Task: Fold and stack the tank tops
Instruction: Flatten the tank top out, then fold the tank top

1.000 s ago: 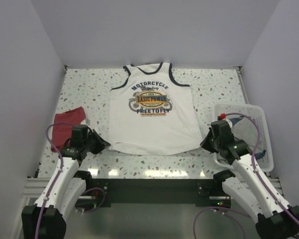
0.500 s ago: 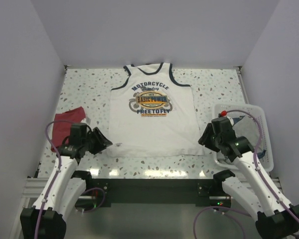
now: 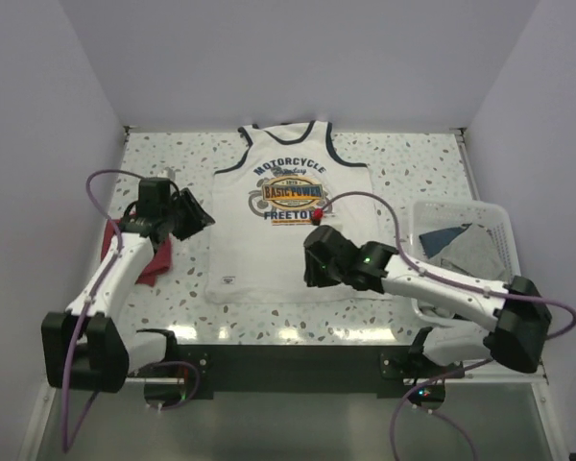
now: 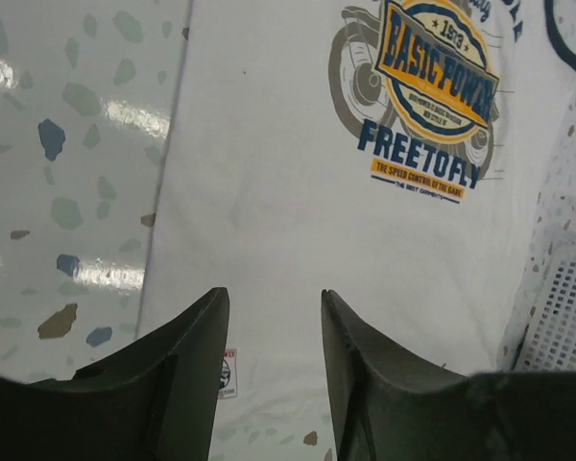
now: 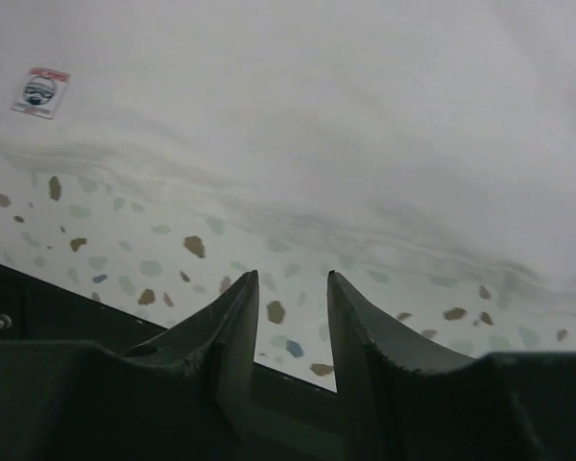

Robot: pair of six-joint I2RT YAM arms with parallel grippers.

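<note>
The white tank top (image 3: 288, 230) with navy trim and the "MOTORCYCLE" graphic lies flat, face up, in the middle of the table. The dark red tank top (image 3: 156, 264) lies folded at the left, partly hidden under my left arm. My left gripper (image 3: 200, 219) is open and empty, above the white top's left edge; the left wrist view shows its jaws (image 4: 274, 293) apart over the white cloth (image 4: 298, 221). My right gripper (image 3: 312, 271) is open and empty, low over the white top's lower hem (image 5: 317, 115); its jaws (image 5: 290, 277) point at the speckled table.
A white lattice basket (image 3: 507, 293) stands at the right edge with grey-blue cloth (image 3: 456, 248) in it; it also shows in the left wrist view (image 4: 562, 327). The black front rail (image 5: 38, 307) of the table lies just below the hem. White walls enclose the table.
My right arm swung left from beside the basket to the middle of the white top's hem. My left arm moved farther back and up along the top's left edge. The top stays flat.
</note>
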